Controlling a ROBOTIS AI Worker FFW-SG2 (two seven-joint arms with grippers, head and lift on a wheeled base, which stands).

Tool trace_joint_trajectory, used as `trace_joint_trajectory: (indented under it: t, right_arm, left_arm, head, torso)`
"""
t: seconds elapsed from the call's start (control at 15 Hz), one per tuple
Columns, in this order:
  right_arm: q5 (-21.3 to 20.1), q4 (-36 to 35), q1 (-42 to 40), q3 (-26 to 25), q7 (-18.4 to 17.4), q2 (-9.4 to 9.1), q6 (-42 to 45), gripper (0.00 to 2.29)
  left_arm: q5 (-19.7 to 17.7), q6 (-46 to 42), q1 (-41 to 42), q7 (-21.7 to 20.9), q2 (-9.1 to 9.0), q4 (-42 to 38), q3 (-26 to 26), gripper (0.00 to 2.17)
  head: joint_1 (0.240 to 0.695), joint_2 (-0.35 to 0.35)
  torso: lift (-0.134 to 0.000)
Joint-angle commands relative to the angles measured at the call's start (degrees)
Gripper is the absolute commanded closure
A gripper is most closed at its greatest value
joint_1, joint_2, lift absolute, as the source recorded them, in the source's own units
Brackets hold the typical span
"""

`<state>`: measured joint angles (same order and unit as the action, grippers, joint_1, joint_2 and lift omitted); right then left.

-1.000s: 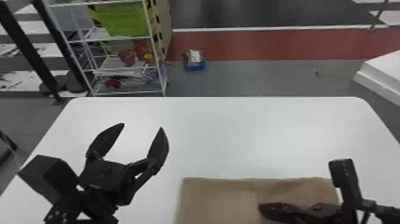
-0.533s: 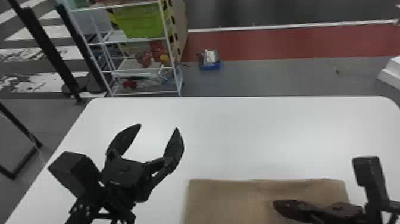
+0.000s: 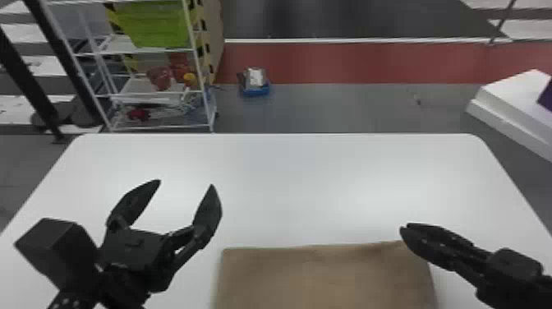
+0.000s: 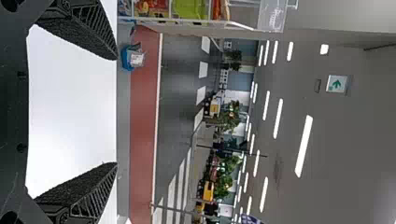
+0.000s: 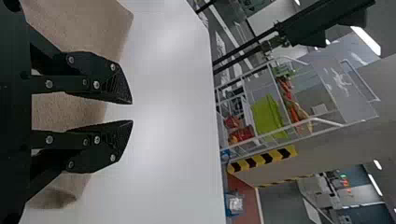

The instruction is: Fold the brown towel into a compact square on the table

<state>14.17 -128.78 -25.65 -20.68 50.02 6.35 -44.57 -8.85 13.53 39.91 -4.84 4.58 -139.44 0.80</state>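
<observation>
The brown towel [image 3: 324, 279] lies on the white surface [image 3: 312, 189] at the bottom of the head view; the right end effector [image 3: 405, 228], slightly open and empty, is at its far right corner, while the left end effector [image 3: 186, 183], wide open and empty, is to the towel's left

From my end, this looks like a big indoor lab or test hall: ceiling lights [image 4: 304, 146], a green arrow sign [image 4: 337, 84], road-style floor stripes [image 4: 180, 186], black-and-yellow edging [image 5: 264, 159] and an open white rack [image 3: 162, 93].
</observation>
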Motion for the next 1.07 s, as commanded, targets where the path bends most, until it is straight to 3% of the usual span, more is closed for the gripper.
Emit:
trace_joint_trajectory:
  t: [0.0,0.13,0.4,0.6,0.87,1.0]
  right_arm:
    - [2.6,2.8,-1.0,-7.4,1.1,-0.2,4.7,0.01]
    - [5.1,4.5,-1.8,-11.7,2.6,-0.2,4.4,0.06]
    - [6.0,5.6,-2.9,-15.3,5.4,-0.11,-2.7,0.13]
    - [5.4,5.7,-1.1,-15.3,5.6,1.03,-12.7,0.16]
    - [4.4,4.5,0.2,-14.7,5.7,1.03,-18.3,0.19]
    - [4.2,4.5,0.2,-15.2,5.7,1.12,-19.2,0.19]
  left_arm:
    - [1.1,0.3,1.4,1.6,0.0,-0.3,1.4,0.08]
    - [1.4,0.3,1.7,1.7,0.0,-0.2,1.5,0.08]
    - [3.2,2.2,3.4,-0.4,0.43,-1.3,2.6,0.08]
    - [5.2,2.6,4.4,-3.5,0.7,-1.1,5.6,0.09]
    - [9.0,10.0,4.4,-2.2,1.23,-1.7,12.4,0.14]
    - [11.7,14.9,4.4,-0.4,2.81,-1.8,16.4,0.24]
  head:
    - [0.695,-0.023]
    - [0.695,-0.117]
    - [0.695,-0.213]
    - [0.695,-0.267]
    - [0.695,-0.32]
    - [0.695,-0.35]
  torso:
    - [-0.124]
    - [-0.124]
    - [-0.124]
    - [-0.124]
    - [-0.124]
    - [-0.124]
